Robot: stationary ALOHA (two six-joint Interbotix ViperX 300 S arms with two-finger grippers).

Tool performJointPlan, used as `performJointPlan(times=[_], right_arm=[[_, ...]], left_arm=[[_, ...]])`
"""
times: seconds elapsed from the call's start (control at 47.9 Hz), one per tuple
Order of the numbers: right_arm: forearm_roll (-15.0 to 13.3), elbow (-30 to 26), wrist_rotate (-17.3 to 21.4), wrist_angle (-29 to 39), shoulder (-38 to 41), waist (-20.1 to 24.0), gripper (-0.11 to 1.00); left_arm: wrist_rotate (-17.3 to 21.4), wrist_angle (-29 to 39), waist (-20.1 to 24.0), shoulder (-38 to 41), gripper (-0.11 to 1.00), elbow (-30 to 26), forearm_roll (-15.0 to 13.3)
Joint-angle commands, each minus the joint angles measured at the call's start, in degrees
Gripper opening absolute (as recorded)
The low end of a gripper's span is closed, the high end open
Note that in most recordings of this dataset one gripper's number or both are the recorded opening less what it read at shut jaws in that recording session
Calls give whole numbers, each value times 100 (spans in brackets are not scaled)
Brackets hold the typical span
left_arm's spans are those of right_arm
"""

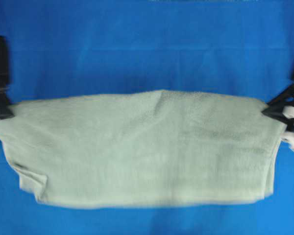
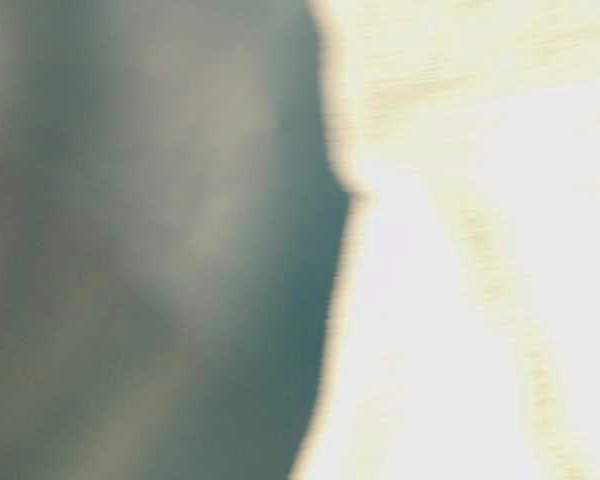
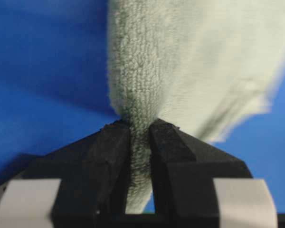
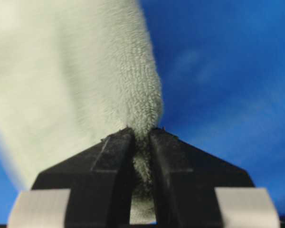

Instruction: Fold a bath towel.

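Holding the large pale sage-green terry-cloth bath towel (image 1: pixel 137 147) by its two ends: left gripper (image 1: pixel 1 111) and right gripper (image 1: pixel 277 110) each pinch a bunched corner between pressed-together pads. Towel spans the bright blue smooth cloth (image 1: pixel 147 44), long axis left to right, body sagging toward the near edge. Judgement: next fold turns on both arms moving together across that axis.

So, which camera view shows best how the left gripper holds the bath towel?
The left wrist view: the left gripper is shut on a bunched fold of the bath towel, close up. The overhead view shows only its tip at the towel's left corner. The right wrist view shows the right gripper instead; the table-level view is blurred.
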Motion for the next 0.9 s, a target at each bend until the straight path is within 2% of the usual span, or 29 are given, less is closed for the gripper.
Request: performJointPlan(times=[0.0,0.083,0.209,0.313,0.396,0.522,0.626,0.73,0.876], right_arm=[[-290,-501,-9,229,-62,308,13],[-563,-694,-9,299,0,422,13],[-1195,-765,-9,791,220,290,13],[-1767,-765,-18,1318,431,-255,13],[-2101,-765,-44,1318,571,-896,13],[-2206,-844,-246,896,932,-2109,13],[-2215,-958,-580,369,1248,-2804,13],[-2215,-1081,-940,-185,1494,-3190,13],[-2206,-1125,-1028,-316,1556,-3313,13]], left_arm=[[-158,132,-158,-246,8,-334,-18],[-404,79,-334,-448,8,-431,-9],[-712,-281,-589,-510,8,-448,-9],[-949,-835,-844,-448,8,-448,-9],[-1055,-1477,-1090,-325,8,-448,-9],[-1081,-2329,-1415,-26,8,-510,-9],[-1072,-2681,-1635,325,8,-650,26],[-1081,-2856,-1714,703,8,-809,26],[-1090,-3182,-1837,1143,8,-1002,26]])
